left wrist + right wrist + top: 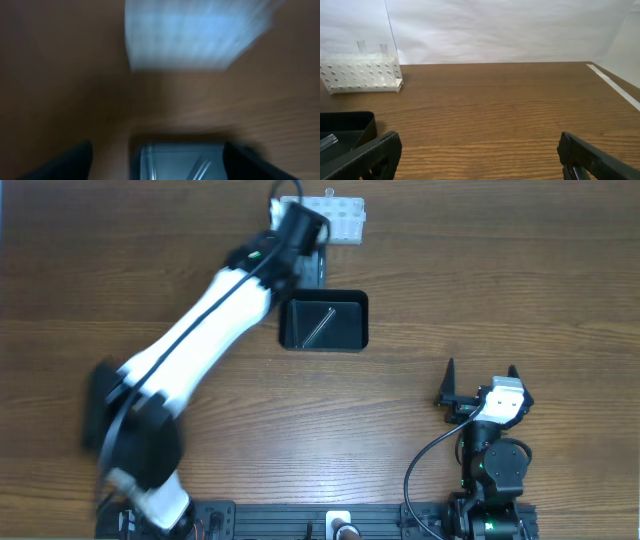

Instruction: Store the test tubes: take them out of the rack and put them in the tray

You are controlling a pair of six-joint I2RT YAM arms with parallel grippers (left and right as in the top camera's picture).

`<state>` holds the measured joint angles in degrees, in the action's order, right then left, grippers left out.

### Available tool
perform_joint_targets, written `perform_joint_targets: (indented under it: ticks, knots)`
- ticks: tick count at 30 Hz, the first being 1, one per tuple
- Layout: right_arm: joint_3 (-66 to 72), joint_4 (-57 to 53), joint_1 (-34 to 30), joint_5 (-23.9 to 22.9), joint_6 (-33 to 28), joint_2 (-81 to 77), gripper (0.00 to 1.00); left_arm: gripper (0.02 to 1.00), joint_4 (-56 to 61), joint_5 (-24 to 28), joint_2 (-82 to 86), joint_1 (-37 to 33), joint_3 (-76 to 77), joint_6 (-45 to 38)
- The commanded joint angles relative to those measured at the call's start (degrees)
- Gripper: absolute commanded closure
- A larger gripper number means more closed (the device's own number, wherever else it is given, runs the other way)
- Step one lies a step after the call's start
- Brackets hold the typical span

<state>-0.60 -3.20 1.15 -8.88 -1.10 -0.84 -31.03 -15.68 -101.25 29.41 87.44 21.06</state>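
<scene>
1. Spread and empty: the left gripper [157, 150], at the top middle of the top view, right by the white test tube rack [340, 220].
2. Also wide apart and empty: the right gripper [479, 145], parked lower right in the top view, well apart from rack and tray.
3. Two test tubes [383, 48] stand upright in the rack, far left of the right wrist view. One tube [320, 326] lies slanted in the black tray [364, 320], just below the rack in the top view.
4. Risk: the rack looks light and nothing pins it, so a finger clipping its wall would likely shove or tip it, tubes and all.
5. Risk: the two standing tubes are near each other, so fingers coming down on one could knock the other.
6. Risk: a pull that isn't straight up could bind a tube in its hole and drag the rack along.
7. Risk: the tubes are thin and smooth. One probably slips in a loose pinch, and too hard a pinch may crack it.
8. Risk: a release from high over the tray could land on the tube lying there, or bounce out onto the wooden table [520, 270].
</scene>
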Motion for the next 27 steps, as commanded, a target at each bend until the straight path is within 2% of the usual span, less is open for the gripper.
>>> perform_joint_targets:
  ticks: [1, 6, 8, 18, 27]
  knots:
    - [0.33, -0.22, -0.42, 0.24, 0.17, 0.46, 0.007, 0.112, 10.75, 1.57, 21.44, -5.86, -12.66, -11.47]
    - [0.33, -0.22, -0.42, 0.24, 0.17, 0.46, 0.009, 0.051, 20.61, 11.43, 38.18, -15.54, -29.16, -16.06]
    - [0.33, -0.22, -0.42, 0.24, 0.17, 0.46, 0.007, 0.038, 23.43, 13.68, 44.13, -18.53, -35.52, -17.14]
    - [0.33, -0.22, -0.42, 0.24, 0.17, 0.46, 0.009, 0.020, 33.51, 18.69, 70.23, -25.38, -64.63, -17.64]
    - [0.31, -0.22, -0.42, 0.24, 0.17, 0.46, 0.009, 0.018, 36.65, 20.26, 88.00, -25.94, -81.00, -17.64]
